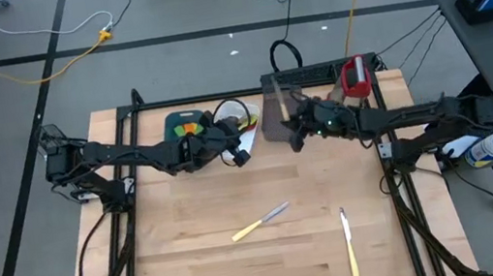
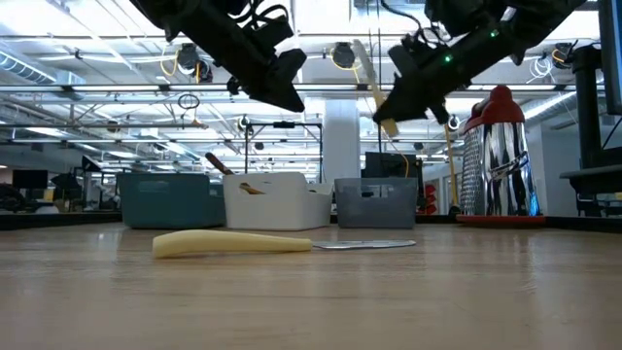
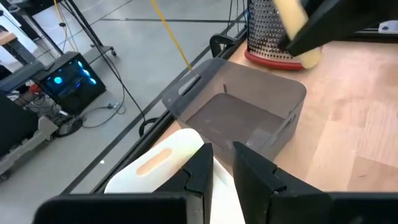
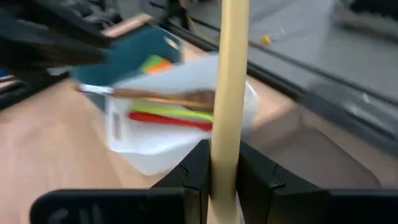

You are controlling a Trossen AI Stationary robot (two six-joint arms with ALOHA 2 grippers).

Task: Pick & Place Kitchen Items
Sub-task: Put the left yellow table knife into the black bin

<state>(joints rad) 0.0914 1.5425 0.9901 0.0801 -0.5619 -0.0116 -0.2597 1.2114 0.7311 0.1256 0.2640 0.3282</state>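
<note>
The right gripper [image 4: 222, 171] hangs above the grey tray [image 1: 275, 119], jaws clamped on a pale-handled knife [image 4: 229, 93]. The left gripper [image 3: 222, 168], jaws nearly closed and empty, hovers over the white tray [image 1: 243, 131]. Two more knives [image 1: 261, 222] lie on the worktop [image 1: 195, 253].

**Camera placement: four views**

High view looks straight down on the whole tabletop [image 1: 264, 253]. Low view sits at tabletop level, facing the room. Both wrist views look close past their own fingers. All four share the grey-brown tray [image 1: 274, 114].
</note>
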